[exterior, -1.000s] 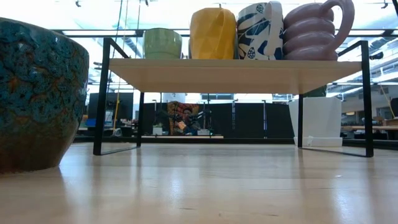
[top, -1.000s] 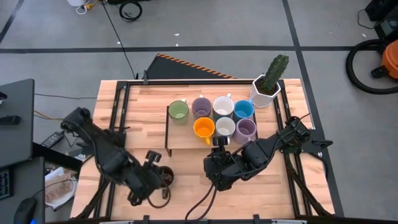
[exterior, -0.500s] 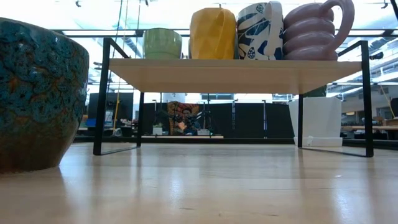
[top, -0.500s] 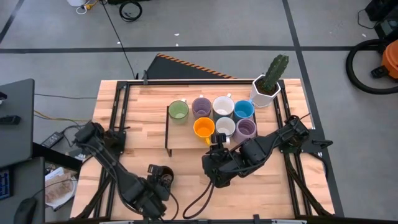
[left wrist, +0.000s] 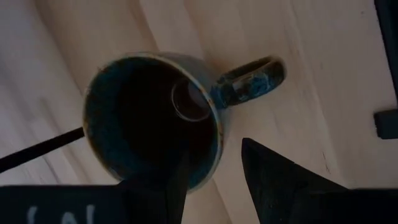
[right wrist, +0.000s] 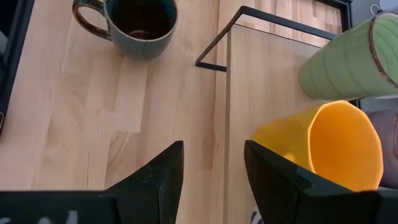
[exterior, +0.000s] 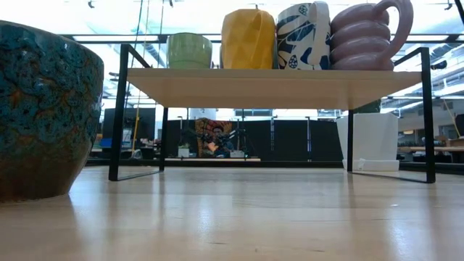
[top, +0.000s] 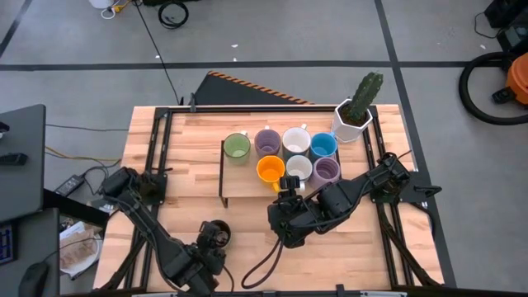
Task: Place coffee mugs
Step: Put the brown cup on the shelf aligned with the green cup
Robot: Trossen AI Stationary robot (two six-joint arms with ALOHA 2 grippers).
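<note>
My left wrist view showed the dark speckled ceramic mug (left wrist: 152,118) interior — the low view only its wall. It sat beyond my left claw (left wrist: 214,177), fingers parted, empty.

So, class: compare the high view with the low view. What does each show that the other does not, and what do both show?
Only the high view: both arms, the left gripper by the dark mug, the right gripper near the shelf's front edge, the cactus, and all seven mugs on the shelf.
Only the low view: the room beyond the table, seen under the shelf.
Both: the wooden shelf, the dark mug, and the green mug, orange mug and lavender mug.
</note>
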